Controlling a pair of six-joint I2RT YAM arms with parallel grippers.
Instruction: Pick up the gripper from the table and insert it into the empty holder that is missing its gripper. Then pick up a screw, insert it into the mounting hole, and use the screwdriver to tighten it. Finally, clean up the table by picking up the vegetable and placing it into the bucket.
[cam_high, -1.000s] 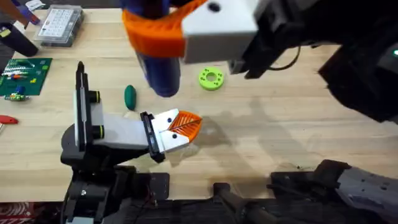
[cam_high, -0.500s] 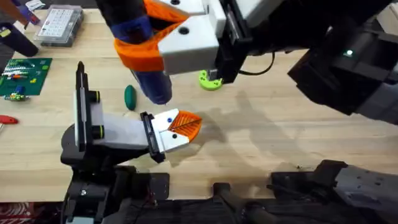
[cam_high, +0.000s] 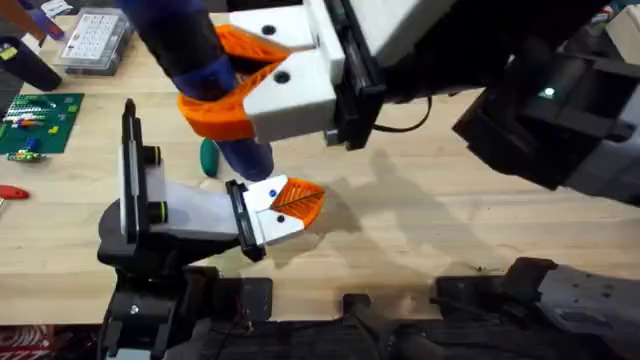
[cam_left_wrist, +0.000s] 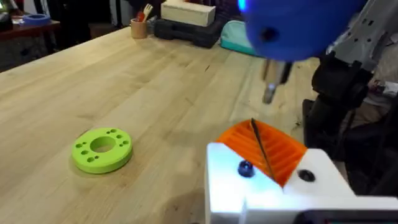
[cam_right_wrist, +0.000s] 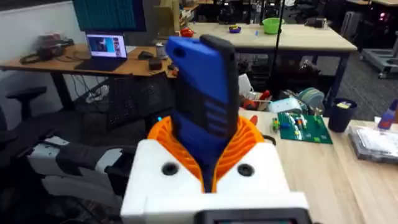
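Observation:
My right gripper is shut on the blue screwdriver, which hangs nose-down just above the holder at the lower left. The orange ribbed gripper sits on its white base at the holder's black plate. In the left wrist view the screwdriver's metal bit hovers a little above that gripper, apart from it. A small blue screw head shows in the white base, beside a dark hole. The dark-green vegetable lies behind the holder, partly covered by the screwdriver. The bucket is out of view.
A lime-green ring with holes lies on the wooden table beyond the holder. A green circuit board, a clear parts box and a red tool sit at the far left. The right arm spans the upper right.
The right arm has carried the screwdriver left and lower, nearer the holder's tip. It now covers the lime ring and part of the vegetable in the overhead view.

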